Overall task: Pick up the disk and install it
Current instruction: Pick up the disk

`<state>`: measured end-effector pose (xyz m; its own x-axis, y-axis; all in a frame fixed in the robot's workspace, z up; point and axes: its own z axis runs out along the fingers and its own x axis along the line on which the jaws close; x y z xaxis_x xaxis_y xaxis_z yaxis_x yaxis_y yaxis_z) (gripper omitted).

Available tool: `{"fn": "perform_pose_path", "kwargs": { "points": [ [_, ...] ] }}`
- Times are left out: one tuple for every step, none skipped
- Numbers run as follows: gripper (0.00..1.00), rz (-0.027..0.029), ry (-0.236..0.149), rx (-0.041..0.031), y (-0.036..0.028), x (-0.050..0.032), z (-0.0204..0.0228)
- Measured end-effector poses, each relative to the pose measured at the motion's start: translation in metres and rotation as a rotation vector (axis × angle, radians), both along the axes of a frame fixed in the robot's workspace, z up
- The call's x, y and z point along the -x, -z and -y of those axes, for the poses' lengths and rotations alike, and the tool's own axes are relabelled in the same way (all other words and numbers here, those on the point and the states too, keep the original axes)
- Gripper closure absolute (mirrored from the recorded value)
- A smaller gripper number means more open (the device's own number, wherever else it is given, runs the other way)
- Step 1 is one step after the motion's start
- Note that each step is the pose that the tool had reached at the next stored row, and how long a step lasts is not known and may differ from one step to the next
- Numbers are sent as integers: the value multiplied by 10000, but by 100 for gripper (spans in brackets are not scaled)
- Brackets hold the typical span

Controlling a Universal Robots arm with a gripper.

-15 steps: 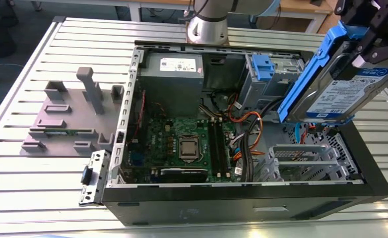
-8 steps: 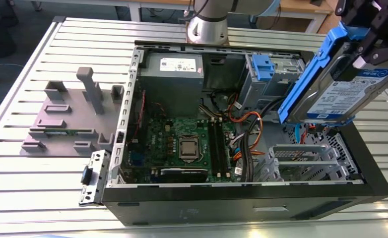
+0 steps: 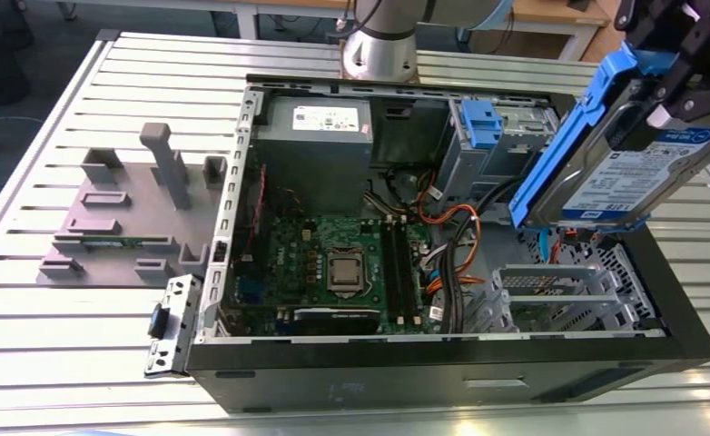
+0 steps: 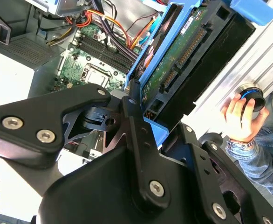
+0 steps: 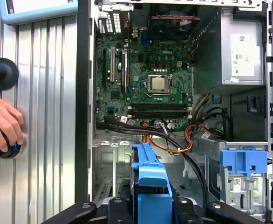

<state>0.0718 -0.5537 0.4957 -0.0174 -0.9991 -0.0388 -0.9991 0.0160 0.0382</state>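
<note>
While the disk [image 3: 616, 150] hangs at the upper right of the exterior view, we see it carried above the open computer case [image 3: 452, 363], tilted with its label outward, clear of the drive cage [image 3: 549, 295] at the lower right inside the case. The gripper [image 3: 676, 54] holds it from the top edge; we judge that grip keeps the bracket's long sides free. A grey fixture [image 3: 125, 213] with 1 green strip lies well apart on the surface [image 3: 40, 363], at the left of the frame.

Turning to the second wrist view, we see what the first hides: the disk's [image 4: 183, 60] circuit-board underside and connector, and the jaws closed on its blue bracket at centre frame. A person's hand [image 4: 239, 116] grips a round knob at the right edge.

From the first wrist view, the disk [image 5: 150, 182] shows edge-on at bottom centre, over the drive-cage end of the case, with a blue latch piece [image 5: 243, 161] at lower right.
</note>
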Motion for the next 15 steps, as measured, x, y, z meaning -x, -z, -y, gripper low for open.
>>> {"fn": "perform_pose_path", "kwargs": {
  "points": [
    [63,0,0,1,0,0,2],
    [63,0,-1,1,-1,0,4],
    [63,0,0,0,0,0,6],
    [63,0,0,0,0,0,8],
    [63,0,0,1,0,0,10],
    [63,0,-1,1,0,0,12],
    [63,0,-1,1,0,0,14],
    [63,0,0,1,0,0,16],
    [63,0,0,2,0,0,18],
    [63,0,0,2,0,0,20],
    [63,0,0,1,0,0,22],
    [63,0,0,1,0,0,24],
    [63,0,0,0,0,0,26],
    [63,0,0,1,0,0,27],
    [63,0,0,0,1,0,29]
  ]
}}
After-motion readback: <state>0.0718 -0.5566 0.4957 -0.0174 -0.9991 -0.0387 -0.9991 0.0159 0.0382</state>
